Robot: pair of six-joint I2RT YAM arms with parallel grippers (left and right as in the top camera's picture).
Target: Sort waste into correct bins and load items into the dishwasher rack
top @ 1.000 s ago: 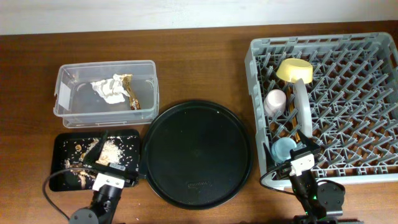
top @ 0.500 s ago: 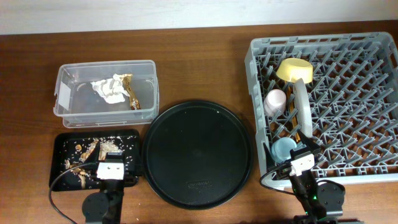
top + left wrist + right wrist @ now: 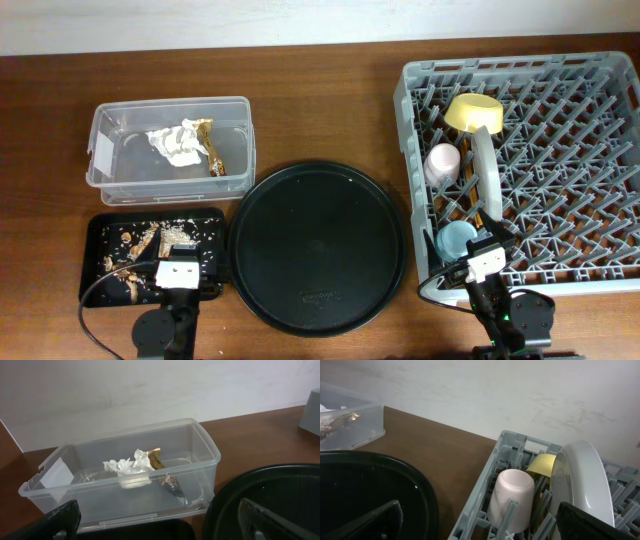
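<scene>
The clear tub (image 3: 235, 108) holds the white paper wad (image 3: 177, 143) and the gold-brown wrapper (image 3: 212, 152); both also show in the left wrist view, the wad (image 3: 127, 466) and the wrapper (image 3: 168, 478). The small black tray (image 3: 100, 225) holds brownish food scraps (image 3: 150, 240). The grey rack (image 3: 600, 150) holds the yellow bowl (image 3: 472, 112), pink cup (image 3: 441, 163), upright plate (image 3: 486, 170), blue cup (image 3: 458, 238) and chopsticks (image 3: 492, 215). My left gripper (image 3: 176, 262) is open and empty over the small tray's near edge. My right gripper (image 3: 486, 252) is open and empty at the rack's near left corner.
A large round black tray (image 3: 318, 245) lies between the small tray and the rack; its rim shows in the left wrist view (image 3: 270, 485) and the right wrist view (image 3: 370, 490). The wall runs along the table's far edge.
A second ago my left gripper reached at an angle over the small black tray; it has since drawn back and straightened. The right arm has not moved.
</scene>
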